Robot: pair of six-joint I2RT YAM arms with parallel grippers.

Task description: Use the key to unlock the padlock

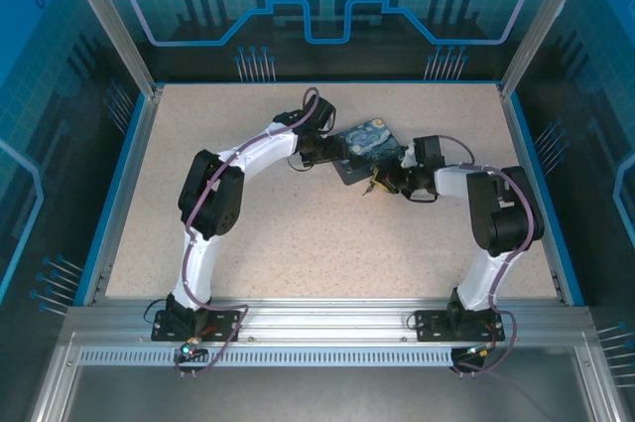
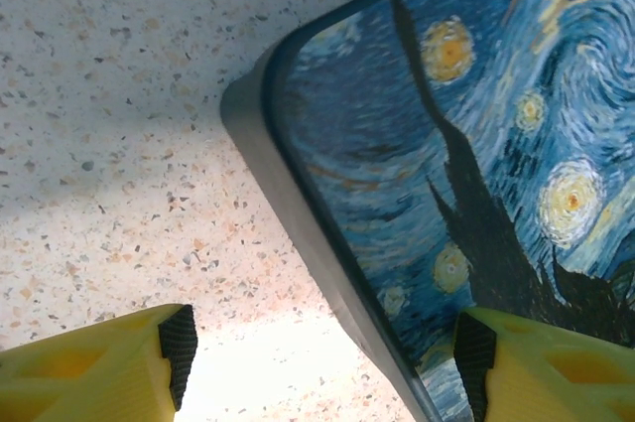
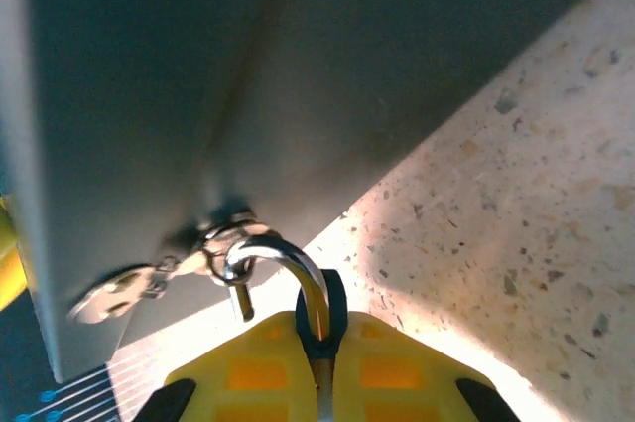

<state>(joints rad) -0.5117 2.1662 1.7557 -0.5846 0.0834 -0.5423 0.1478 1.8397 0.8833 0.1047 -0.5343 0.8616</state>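
Left gripper [image 2: 325, 348] straddles the painted box [image 2: 476, 144] corner, spread wide, probably to brace it. Right gripper [image 3: 317, 343] is clamped on the padlock [image 3: 286, 255] hooked through the box latch [image 3: 223, 238], likely steadying it.

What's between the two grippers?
The painted box, in the top view. Open left gripper straddles one corner; right gripper, shut on the padlock, is at the opposite edge.
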